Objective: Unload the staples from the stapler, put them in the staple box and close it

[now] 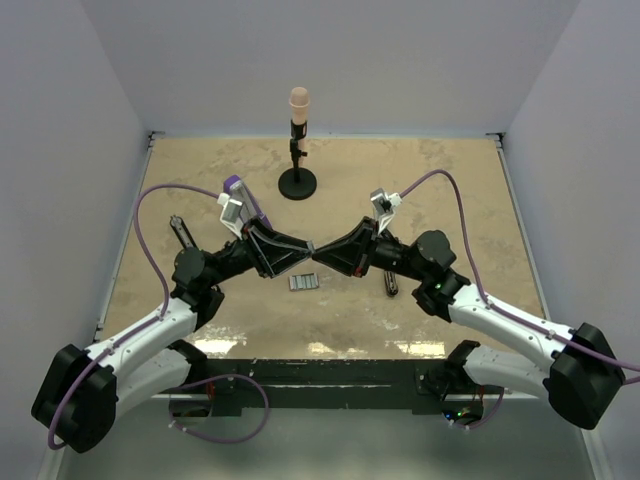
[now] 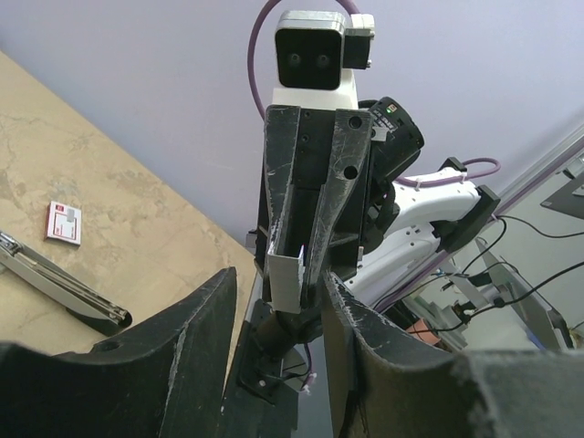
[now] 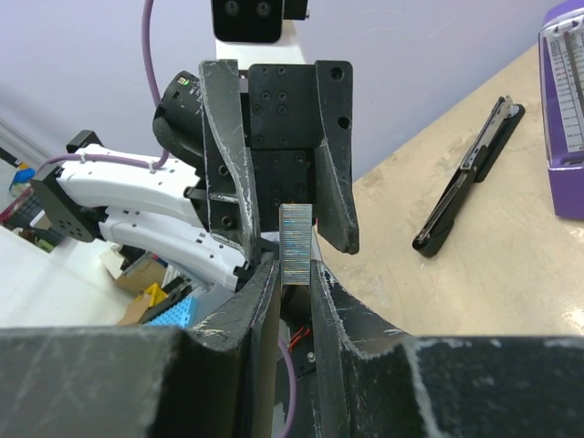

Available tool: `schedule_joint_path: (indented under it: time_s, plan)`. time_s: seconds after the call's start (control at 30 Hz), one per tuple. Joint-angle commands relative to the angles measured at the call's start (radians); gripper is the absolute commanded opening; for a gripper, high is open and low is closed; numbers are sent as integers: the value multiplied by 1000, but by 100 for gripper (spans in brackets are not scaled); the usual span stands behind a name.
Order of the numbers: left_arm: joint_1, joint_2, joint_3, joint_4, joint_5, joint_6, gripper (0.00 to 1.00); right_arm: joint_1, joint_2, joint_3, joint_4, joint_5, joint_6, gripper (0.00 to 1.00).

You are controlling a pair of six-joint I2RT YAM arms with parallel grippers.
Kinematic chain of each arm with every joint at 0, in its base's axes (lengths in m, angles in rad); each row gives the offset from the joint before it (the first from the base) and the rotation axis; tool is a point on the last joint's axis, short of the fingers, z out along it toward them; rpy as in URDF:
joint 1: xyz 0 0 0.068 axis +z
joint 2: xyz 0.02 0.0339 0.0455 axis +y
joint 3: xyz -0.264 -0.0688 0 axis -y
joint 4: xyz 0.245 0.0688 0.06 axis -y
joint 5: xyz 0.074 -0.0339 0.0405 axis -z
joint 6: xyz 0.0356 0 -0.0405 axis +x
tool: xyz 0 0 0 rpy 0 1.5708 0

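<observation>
My right gripper (image 3: 294, 266) is shut on a ribbed silvery strip of staples (image 3: 296, 239) and holds it above the table's middle. My left gripper (image 2: 278, 276) is open. Its fingers (image 3: 228, 173) stand wide on either side of the strip's free end (image 2: 290, 278), not touching it. In the top view the two grippers, left (image 1: 303, 246) and right (image 1: 322, 253), meet tip to tip. A small row of staple strips (image 1: 304, 282) lies on the table below them. A slim black stapler (image 3: 465, 178) lies at the left (image 1: 183, 235).
A purple wedge-shaped object (image 3: 566, 109) sits beyond the stapler. Another black elongated piece with a silvery rail (image 2: 55, 283) (image 1: 391, 285) lies by my right arm, near a pink-and-white card (image 2: 64, 222). A black stand with a peach top (image 1: 297, 150) is at the back.
</observation>
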Motion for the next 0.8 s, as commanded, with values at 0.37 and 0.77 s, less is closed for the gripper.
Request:
schedule_joint_path:
  time_s: [0.37,0.77]
  plan:
    - [-6,16,-3,154,-4,-35,33,8,5,-9,75,-24,26,23]
    - [-6,48,-6,204,10,-74,23,8,5,-15,79,-21,26,28]
